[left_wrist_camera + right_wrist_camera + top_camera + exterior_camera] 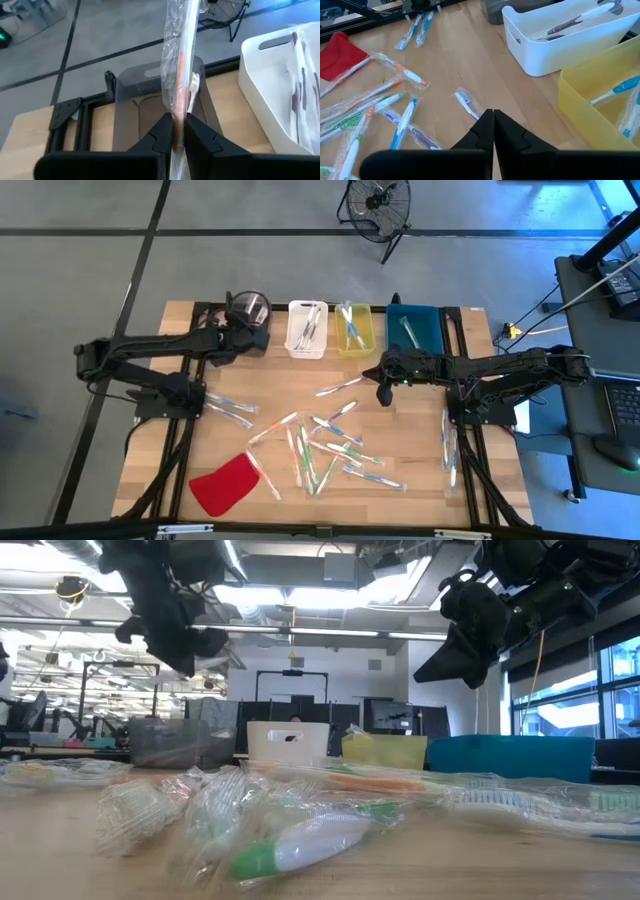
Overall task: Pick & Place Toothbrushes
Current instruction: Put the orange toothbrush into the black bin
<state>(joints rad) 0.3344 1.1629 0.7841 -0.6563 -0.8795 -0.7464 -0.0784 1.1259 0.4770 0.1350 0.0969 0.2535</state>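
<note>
Here the left gripper (177, 131) hangs above the grey bin (247, 311) at the far left of the row of bins, its jaws clamped on an orange-handled toothbrush in a clear wrapper (181, 60), which stands up out of the fingers over the bin's open mouth. This looks like the placing step for that arm: the brush is over its bin, and the next move calls for lowering a little and letting go so the wrapper falls inside rather than catching on the rim. The right gripper (384, 392) hovers over the table (420, 480) just near of the yellow bin (355, 330), its jaws pressed together with nothing between them. It seems to be between picks; its wrist view looks down on a blue-bristled toothbrush (466, 102) lying just ahead of the fingertips, a likely next target, and taking it would mean spreading the jaws first, then coming down across the slim handle. The remaining toothbrushes (335, 450) lie scattered across the middle and near part of the table, a few more (230, 410) along the right edge (449, 445) and by the left arm's base. Some already rest in the white bin (307, 330), the yellow bin and the blue bin (418, 328). A red cloth (225, 485) lies at the near left.
</note>
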